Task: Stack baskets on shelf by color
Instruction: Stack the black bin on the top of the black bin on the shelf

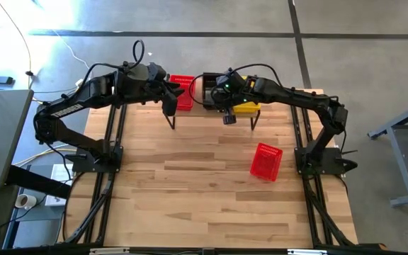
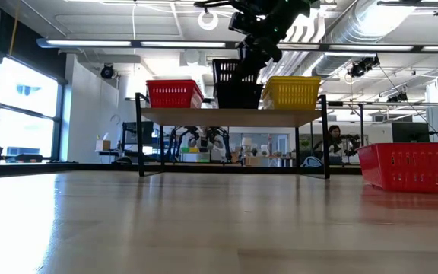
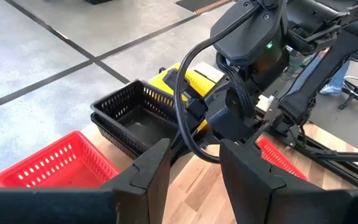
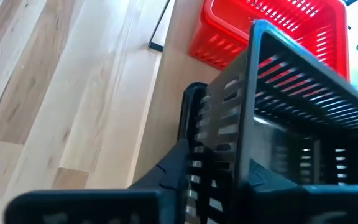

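Lying alone on the table (image 1: 190, 198), one red basket (image 1: 265, 161) awaits stacking, while beyond it the right gripper (image 1: 227, 106) straddles the black basket's (image 2: 236, 83) wall on the shelf (image 2: 234, 116), between red and yellow stacks, grip uncertain.

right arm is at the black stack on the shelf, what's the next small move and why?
Probably open fully and lift straight up. The right gripper sits over the black baskets in the shelf's middle, its fingers either side of a basket wall in its wrist view, and the top basket already looks nested. That frees it for the red basket on the table.
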You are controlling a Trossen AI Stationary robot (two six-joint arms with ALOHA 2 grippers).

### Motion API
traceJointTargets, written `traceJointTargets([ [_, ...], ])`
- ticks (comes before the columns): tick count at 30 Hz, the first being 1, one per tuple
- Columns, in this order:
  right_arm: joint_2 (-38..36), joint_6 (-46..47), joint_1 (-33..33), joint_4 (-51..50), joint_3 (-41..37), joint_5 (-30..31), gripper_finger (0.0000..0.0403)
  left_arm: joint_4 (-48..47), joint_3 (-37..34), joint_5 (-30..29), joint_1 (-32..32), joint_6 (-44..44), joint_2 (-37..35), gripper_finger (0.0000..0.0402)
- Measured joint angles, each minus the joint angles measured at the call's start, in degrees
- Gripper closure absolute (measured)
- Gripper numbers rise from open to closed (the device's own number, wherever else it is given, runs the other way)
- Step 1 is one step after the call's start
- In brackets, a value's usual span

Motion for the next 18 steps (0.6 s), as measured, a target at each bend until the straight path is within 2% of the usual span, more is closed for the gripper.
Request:
traceJointTargets([
  [5,0.02,-1.5,0.3,0.42,0.0,0.17,0.0326,0.0,0.0,0.0,0.0,-0.13,0.0,0.0273],
  [18,-0.22,-0.19,0.59,-1.39,3.34,0.3,0.0324,0.0,0.0,0.02,0.0,-0.01,0.0,0.0273],
])
